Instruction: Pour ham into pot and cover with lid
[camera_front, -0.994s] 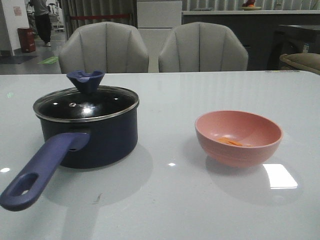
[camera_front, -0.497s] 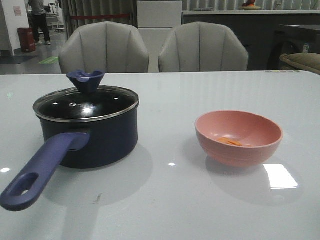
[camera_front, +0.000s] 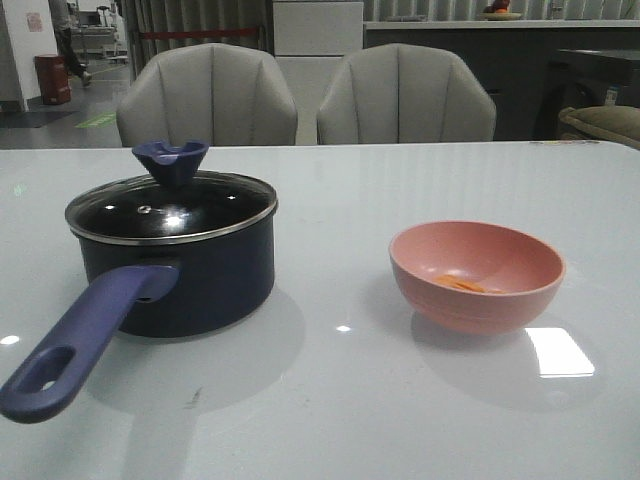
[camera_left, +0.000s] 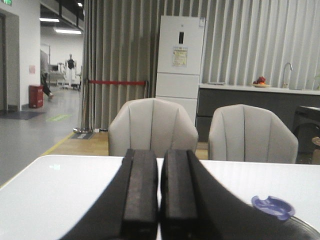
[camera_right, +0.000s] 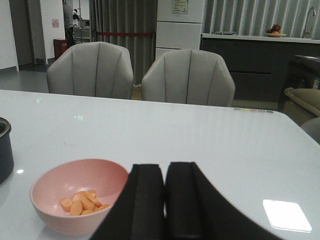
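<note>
1. The pot (camera_front: 178, 262) is set toward the left edge of the desk (camera_front: 340, 400), its handle (camera_front: 85, 340) angled toward the near left corner.
2. The lid (camera_front: 170, 208) is seated on the pot.
3. The ham (camera_right: 82, 201) is held in the pink bowl (camera_front: 477, 276), toward the right edge.
4. The left gripper (camera_left: 159, 200) and the right gripper (camera_right: 165, 200) are each seen with fingers slightly apart, nothing held.
</note>
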